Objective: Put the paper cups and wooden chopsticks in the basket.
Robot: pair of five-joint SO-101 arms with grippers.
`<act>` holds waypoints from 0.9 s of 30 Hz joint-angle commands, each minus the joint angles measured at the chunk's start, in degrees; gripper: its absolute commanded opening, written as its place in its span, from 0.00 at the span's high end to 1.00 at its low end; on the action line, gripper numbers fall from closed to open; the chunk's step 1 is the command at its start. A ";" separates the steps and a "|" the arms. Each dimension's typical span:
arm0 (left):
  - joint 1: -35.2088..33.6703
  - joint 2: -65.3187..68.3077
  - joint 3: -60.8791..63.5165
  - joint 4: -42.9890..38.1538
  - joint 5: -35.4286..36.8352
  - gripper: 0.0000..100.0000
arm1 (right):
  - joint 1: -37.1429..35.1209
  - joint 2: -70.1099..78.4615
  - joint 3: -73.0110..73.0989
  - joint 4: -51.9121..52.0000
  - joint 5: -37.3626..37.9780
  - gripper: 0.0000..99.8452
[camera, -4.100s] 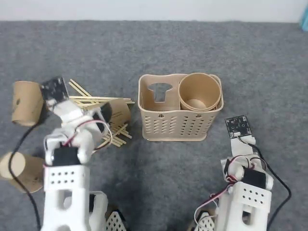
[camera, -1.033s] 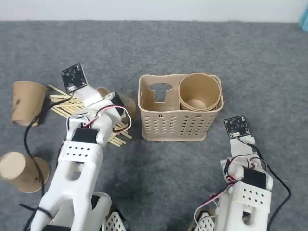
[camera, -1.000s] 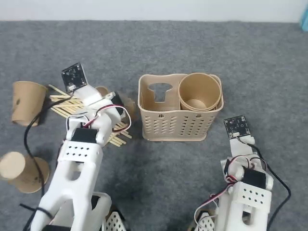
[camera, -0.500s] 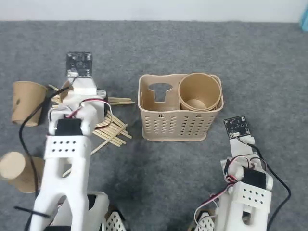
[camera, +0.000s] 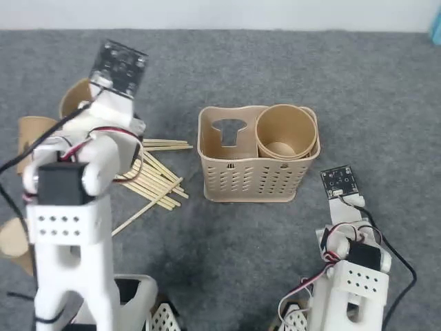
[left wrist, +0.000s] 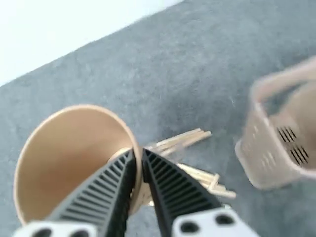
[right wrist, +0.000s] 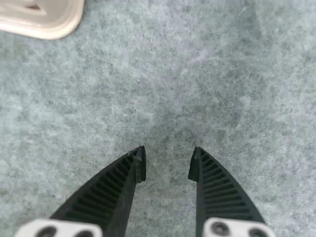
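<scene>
light: is coming down soft and even from overhead onto the carpet
shadows: are pooling faintly at the basket foot
glare: wall is glowing bright white

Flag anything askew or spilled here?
Pale wooden chopsticks lie fanned loose across the grey carpet, left of the beige slotted plastic basket. A brown paper cup lies tipped on its side at the far left.

Surface: your table is covered in a grey, carpet-like cloth.
Centre: you have the basket standing upright on it.
Left of the basket: wooden chopsticks lie scattered.
Far left: one paper cup, and a second cup nearer you.
</scene>
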 commanded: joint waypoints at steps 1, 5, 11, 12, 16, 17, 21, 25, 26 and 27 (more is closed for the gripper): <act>5.01 -0.09 -7.87 7.21 -1.23 0.99 | 0.04 -1.27 -0.44 -1.45 0.62 0.84; 10.46 -0.09 -12.53 11.16 2.02 0.99 | 0.04 -1.27 -0.44 -1.45 0.62 0.84; 22.95 -0.09 -21.76 11.25 5.19 0.99 | 0.04 -1.27 -0.44 -1.45 0.53 0.84; 25.49 -0.09 -23.78 11.34 5.19 0.99 | 0.04 -1.27 -0.44 -1.45 0.53 0.84; 33.85 0.00 -29.85 10.90 5.19 0.99 | 0.13 -1.27 -0.44 -1.45 0.53 0.84; 35.16 0.09 -30.46 10.29 5.19 0.99 | 0.13 -1.27 -0.44 -1.45 0.53 0.84; 37.45 0.97 -30.46 5.27 5.19 0.99 | 0.13 -1.27 -0.44 -1.45 0.53 0.84; 40.97 3.08 -30.29 0.88 5.27 0.99 | 0.13 -1.27 -0.44 -1.54 0.53 0.84; 42.02 4.04 -30.29 -0.18 5.27 0.99 | 0.13 -1.27 -0.44 -1.54 0.53 0.84; 42.73 5.19 -30.29 -0.97 5.27 0.99 | 0.13 -1.27 -0.44 -1.54 0.53 0.84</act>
